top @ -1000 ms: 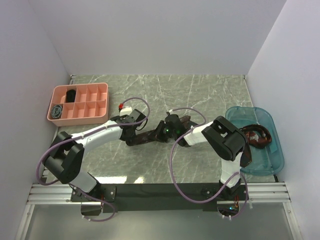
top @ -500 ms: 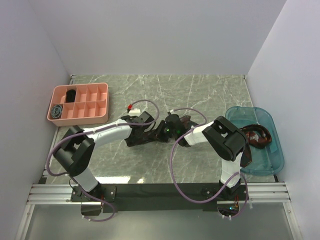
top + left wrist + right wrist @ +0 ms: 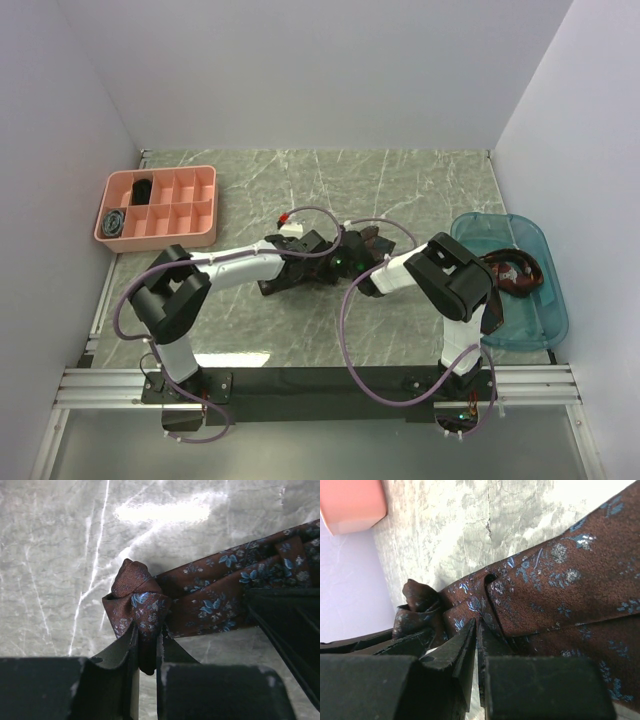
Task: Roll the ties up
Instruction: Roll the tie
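A dark brown-maroon tie point(image 3: 285, 279) with small blue flowers lies as a strip across the middle of the table. In the left wrist view my left gripper point(image 3: 146, 639) is shut on its bunched, partly rolled end point(image 3: 134, 587), and the strip point(image 3: 215, 597) runs off to the right. My right gripper point(image 3: 479, 628) is shut, its tips pinching a fold of the same tie point(image 3: 570, 580) right beside that roll point(image 3: 417, 605). From above, the left gripper point(image 3: 316, 250) and the right gripper point(image 3: 341, 262) sit almost touching over the tie.
A pink compartment tray point(image 3: 205, 178) at the back left holds a black coil point(image 3: 143, 189) and a grey coil point(image 3: 115, 222). A blue bin point(image 3: 520, 330) at the right edge holds more dark ties point(image 3: 515, 272). White walls close three sides.
My left gripper has travelled right along the tie, from near its left end to right beside the right gripper, and the tie's visible strip has shortened. The right arm stayed put.
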{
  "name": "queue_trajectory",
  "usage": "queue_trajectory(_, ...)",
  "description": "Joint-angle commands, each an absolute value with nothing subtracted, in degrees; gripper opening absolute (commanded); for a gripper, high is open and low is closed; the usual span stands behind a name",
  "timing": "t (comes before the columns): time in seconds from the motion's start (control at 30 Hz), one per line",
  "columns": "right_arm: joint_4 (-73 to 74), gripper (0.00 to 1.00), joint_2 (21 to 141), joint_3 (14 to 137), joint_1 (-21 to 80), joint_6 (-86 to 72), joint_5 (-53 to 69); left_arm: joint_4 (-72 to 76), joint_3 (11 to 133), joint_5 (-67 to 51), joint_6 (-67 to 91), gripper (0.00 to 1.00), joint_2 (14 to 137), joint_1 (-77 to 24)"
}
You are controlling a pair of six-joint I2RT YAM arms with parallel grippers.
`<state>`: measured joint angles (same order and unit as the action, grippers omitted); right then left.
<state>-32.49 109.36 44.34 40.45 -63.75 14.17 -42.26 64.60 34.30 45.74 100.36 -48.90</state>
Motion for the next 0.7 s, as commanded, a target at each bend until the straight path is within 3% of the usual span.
queue_trajectory(0.0, -32.3, 0.12, 110.6, 42.4, 39.8, -63.7, 12.1, -40.3, 63.2, 30.5, 47.1, 0.01, 101.2, -49.7)
queue_trajectory(0.13, -34.1, 0.12, 111.4, 41.8, 39.7, -64.1, 12.8, -38.0, 61.7, 29.4, 46.9, 0.02, 99.9, -49.8)
queue_trajectory(0.3, -36.7, 0.12, 111.5, 41.0, 39.5, -63.9, 13.8, -33.8, 59.5, 28.0, 46.4, 0.17, 98.0, -50.0)
queue_trajectory(0.67, -40.3, 0.13, 108.3, 41.2, 38.9, -58.9, 17.1, -24.6, 53.4, 24.6, 45.4, 0.38, 93.1, -49.9)
